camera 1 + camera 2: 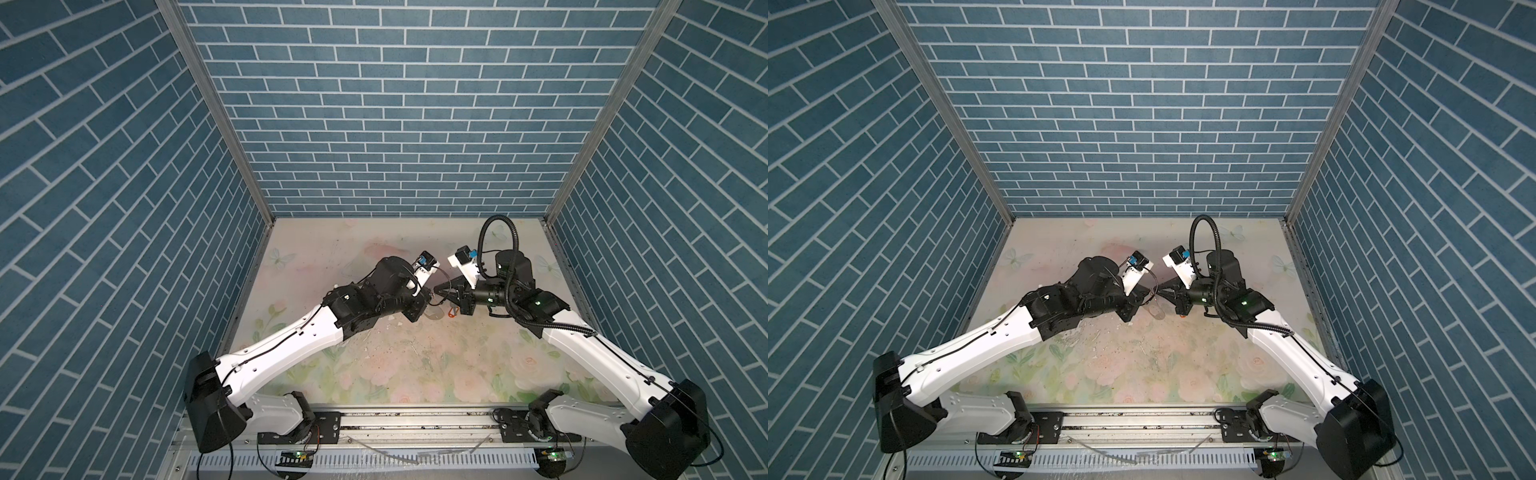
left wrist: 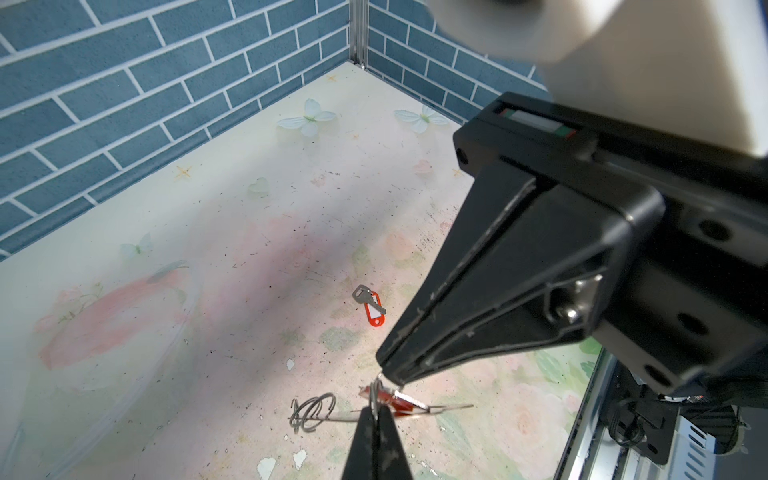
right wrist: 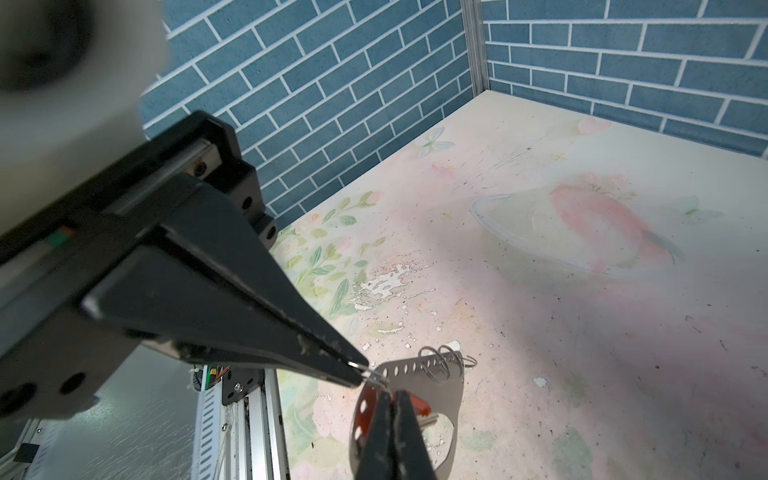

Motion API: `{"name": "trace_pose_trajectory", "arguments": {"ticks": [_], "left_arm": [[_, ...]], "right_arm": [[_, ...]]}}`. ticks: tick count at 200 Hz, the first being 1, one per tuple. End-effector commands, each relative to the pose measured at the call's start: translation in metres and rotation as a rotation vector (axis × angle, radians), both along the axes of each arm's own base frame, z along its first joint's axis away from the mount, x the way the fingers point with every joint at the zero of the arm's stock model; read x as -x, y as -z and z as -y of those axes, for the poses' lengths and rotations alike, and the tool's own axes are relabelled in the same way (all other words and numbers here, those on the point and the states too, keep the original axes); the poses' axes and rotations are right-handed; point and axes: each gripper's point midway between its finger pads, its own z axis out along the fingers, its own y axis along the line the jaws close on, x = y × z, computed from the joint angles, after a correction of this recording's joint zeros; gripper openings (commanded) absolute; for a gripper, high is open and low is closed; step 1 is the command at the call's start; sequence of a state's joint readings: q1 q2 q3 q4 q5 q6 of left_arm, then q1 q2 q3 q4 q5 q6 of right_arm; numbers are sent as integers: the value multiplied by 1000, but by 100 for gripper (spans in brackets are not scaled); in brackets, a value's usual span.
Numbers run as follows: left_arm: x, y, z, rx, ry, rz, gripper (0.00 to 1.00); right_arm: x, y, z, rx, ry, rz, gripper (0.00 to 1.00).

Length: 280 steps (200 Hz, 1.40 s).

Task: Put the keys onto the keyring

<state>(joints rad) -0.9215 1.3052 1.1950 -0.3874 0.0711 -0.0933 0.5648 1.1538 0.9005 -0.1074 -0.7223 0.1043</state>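
Observation:
My two grippers meet tip to tip above the middle of the table. The left gripper [image 2: 376, 409] is shut on a small silver ring [image 2: 377, 390] that carries one of the keys, its red tag [image 2: 392, 400] just behind the fingers. The right gripper [image 3: 392, 392] is shut at the holed rim of the grey keyring [image 3: 446, 388], which hangs in the air, and the ring's wire reaches its fingertips. Loose silver rings [image 3: 440, 361] hang along the keyring's edge. The other of the keys [image 2: 370, 307], with its red tag, lies on the table under the right gripper [image 1: 437, 289].
The floral table top [image 1: 374, 365] has chipped white patches near the middle. Blue brick walls [image 1: 395, 145] close the back and both sides. A metal rail [image 1: 415, 419] with the arm bases runs along the front edge.

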Motion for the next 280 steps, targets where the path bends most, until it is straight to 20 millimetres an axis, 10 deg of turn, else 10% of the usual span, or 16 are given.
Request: {"name": "trace_pose_trajectory", "arguments": {"ticks": [1,122,171,280], "left_arm": [[8,-21,4,67,41,47,0],[18,-40,8,201,135,208,0],[17,-44,13,270,256,189,0],[36,-58,7,331,550,156,0]], "right_arm": [[-8,-9,-2,-1,18,26,0],[18,-9,-5,-81,-87,-63,1],[6,-26,7,-77,16,12,23],[17,-68,18,-132,21,122,27]]}}
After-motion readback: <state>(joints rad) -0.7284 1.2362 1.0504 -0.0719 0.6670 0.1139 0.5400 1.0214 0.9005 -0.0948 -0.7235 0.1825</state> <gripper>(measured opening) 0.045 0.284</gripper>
